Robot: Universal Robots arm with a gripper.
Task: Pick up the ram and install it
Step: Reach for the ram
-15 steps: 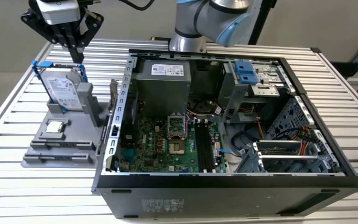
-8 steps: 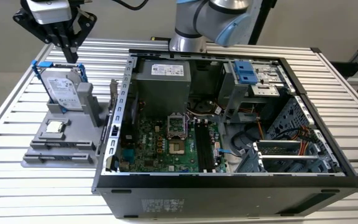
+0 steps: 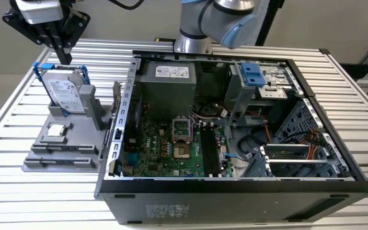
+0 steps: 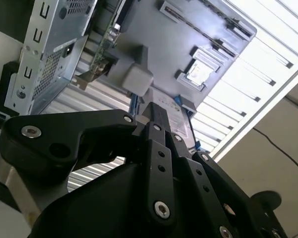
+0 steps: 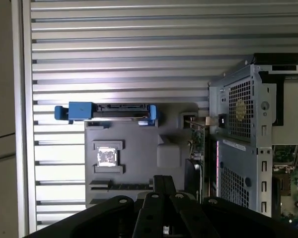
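Open computer case (image 3: 235,201) lay with its side off, leaving the memory slots (image 3: 208,148) reachable. Holder (image 3: 63,154) beside it stood the ram (image 3: 116,98) on edge at the front, likely for a pinch from above. Gripper (image 3: 64,57) hung over the hard drive (image 3: 63,91), closed up and empty.

Parts holder (image 3: 85,136) lies to the exterior view's left of the computer case (image 3: 235,191). On it, the hard drive (image 3: 65,93) stands behind the CPU chip (image 3: 56,129), and the ram (image 3: 116,98) seemingly stands at its front edge.

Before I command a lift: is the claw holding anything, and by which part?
Nothing is held: the claw hangs empty, fingers together, above the gray holder with the hard drive.
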